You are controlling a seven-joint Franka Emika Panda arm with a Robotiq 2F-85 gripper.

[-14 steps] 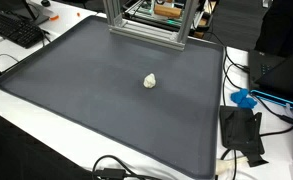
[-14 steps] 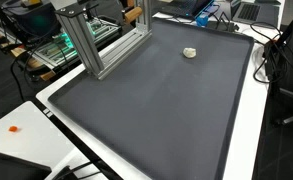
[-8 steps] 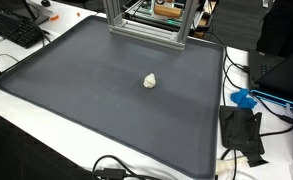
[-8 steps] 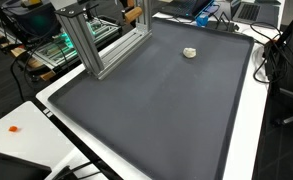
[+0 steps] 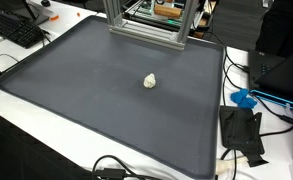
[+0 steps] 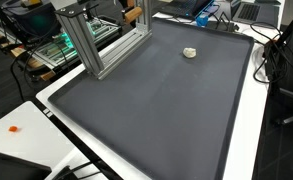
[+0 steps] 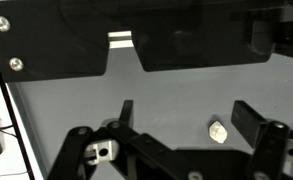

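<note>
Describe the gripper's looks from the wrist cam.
Gripper: all black, two fingers on angular linkage bars with flat rectangular pads. A pale metal fitting sits on one linkage. The black plate above has silver screws. No cables or markings show.

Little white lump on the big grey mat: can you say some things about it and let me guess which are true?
1. The little white lump lies on the dark grey mat. True.
2. The fingers are squeezing the lump. False: in the wrist view they stand wide apart, and nothing touches the lump.
3. A black keyboard sits past one corner of the mat. True.
4. Three lumps lie on the mat. False: there is only one.
5. A metal frame stands at the mat's edge. True.
</note>
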